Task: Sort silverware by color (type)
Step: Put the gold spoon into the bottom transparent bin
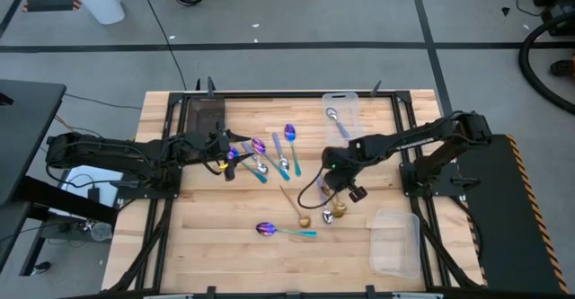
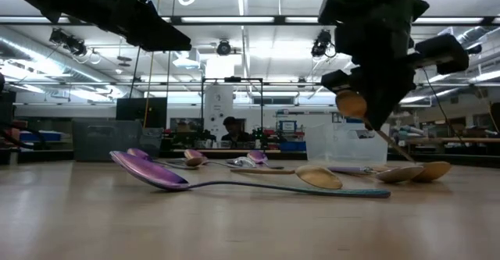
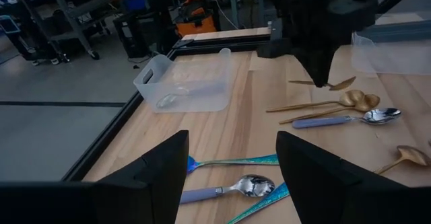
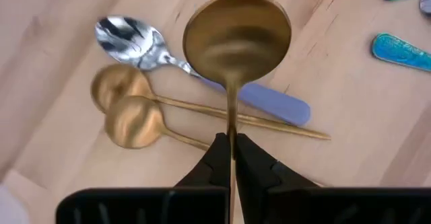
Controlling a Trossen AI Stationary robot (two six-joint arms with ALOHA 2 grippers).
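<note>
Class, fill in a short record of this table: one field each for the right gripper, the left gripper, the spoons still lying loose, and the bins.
Right gripper: right gripper shut on the handle of a gold spoon, lifted clear above the table
Left gripper: left gripper open, holding nothing, above the cluster of spoons on the left
Loose spoons: two gold spoons and a silver spoon with a lavender handle lie below the lifted one; a purple-bowled spoon with a teal handle lies apart
Bins: far clear bin holds one silver spoon; near clear bin looks empty
</note>
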